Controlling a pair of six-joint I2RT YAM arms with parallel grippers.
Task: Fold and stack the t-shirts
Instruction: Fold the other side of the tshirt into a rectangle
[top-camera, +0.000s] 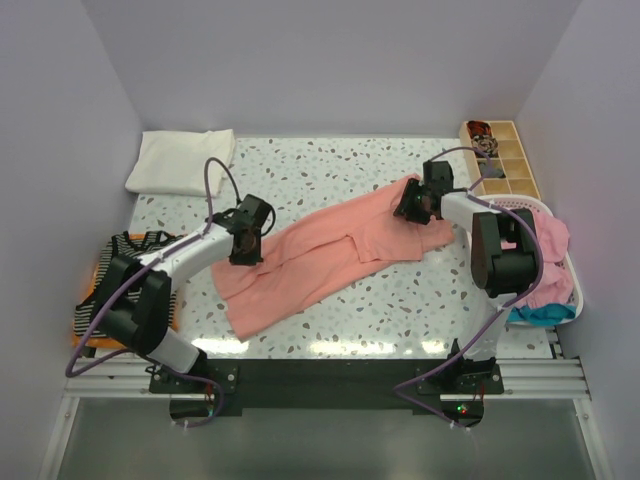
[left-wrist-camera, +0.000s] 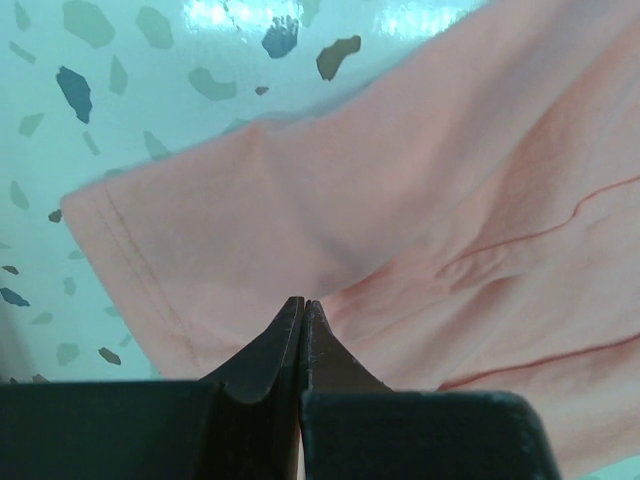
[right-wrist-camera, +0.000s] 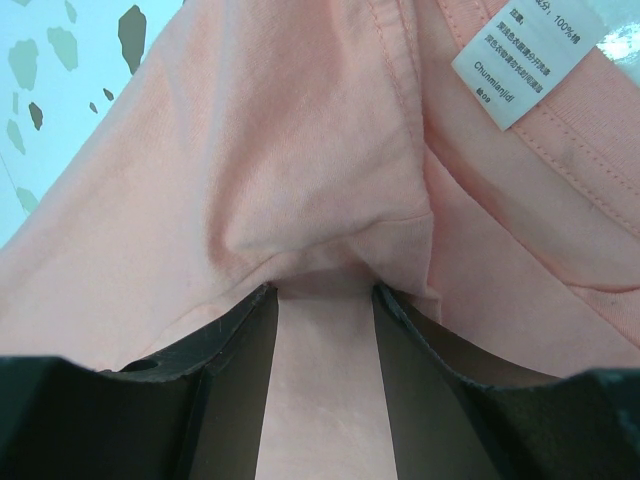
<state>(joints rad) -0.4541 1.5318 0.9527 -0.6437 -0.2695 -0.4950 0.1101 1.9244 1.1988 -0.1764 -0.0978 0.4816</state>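
Salmon-pink short-sleeved cloth t-shirt (top-camera: 320, 260): lies stretched diagonally across the speckled white surface (top-camera: 330, 160), between both hands.
Left hand (left-wrist-camera: 302, 305): fingers pressed together, above the cloth near a hemmed edge.
Right hand (right-wrist-camera: 323, 295): half-spread, over a bunched fold beside the white neck label (right-wrist-camera: 525, 60).
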